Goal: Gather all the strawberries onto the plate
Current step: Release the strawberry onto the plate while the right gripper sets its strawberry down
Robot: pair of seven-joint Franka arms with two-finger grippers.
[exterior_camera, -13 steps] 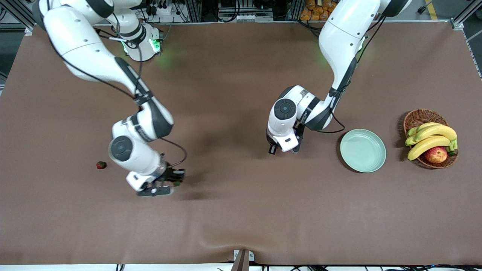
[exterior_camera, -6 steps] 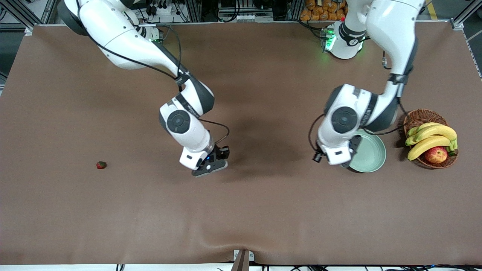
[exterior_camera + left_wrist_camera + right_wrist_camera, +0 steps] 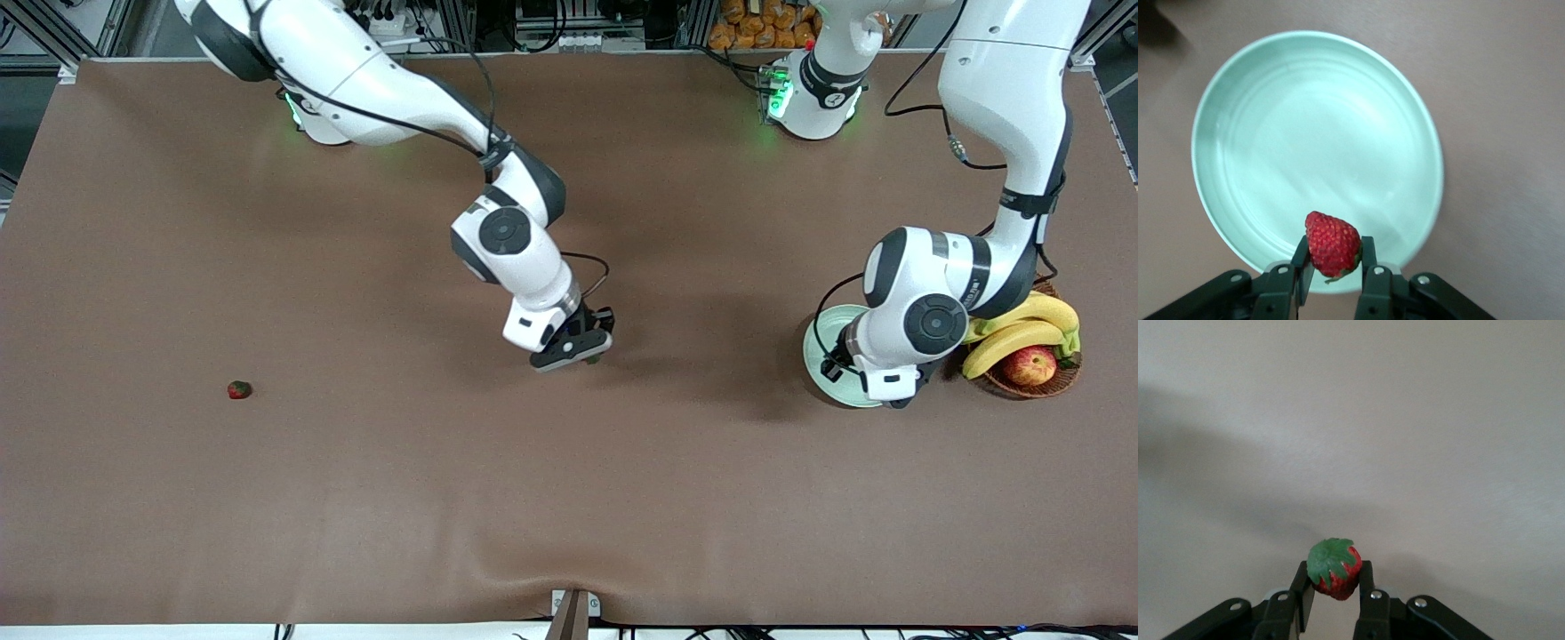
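My left gripper (image 3: 1333, 252) is shut on a red strawberry (image 3: 1332, 241), tip outward, and hangs over the rim of the pale mint-green plate (image 3: 1311, 133). In the front view the left gripper (image 3: 892, 396) covers much of the plate (image 3: 816, 348). My right gripper (image 3: 1333, 579) is shut on a second strawberry (image 3: 1335, 571), its green leafy top showing, above bare brown table. In the front view the right gripper (image 3: 578, 349) is over the table's middle. A third strawberry (image 3: 238, 389) lies on the table toward the right arm's end.
A brown wicker basket (image 3: 1005, 382) stands beside the plate at the left arm's end, holding bananas (image 3: 1022, 333) and a red-yellow apple (image 3: 1029, 364). The left arm's wrist hangs over the basket's edge. A brown cloth covers the table.
Both arms have swung toward the left arm's end of the table. The left gripper went from the table's middle to over the plate; the right gripper carried its strawberry to the middle.
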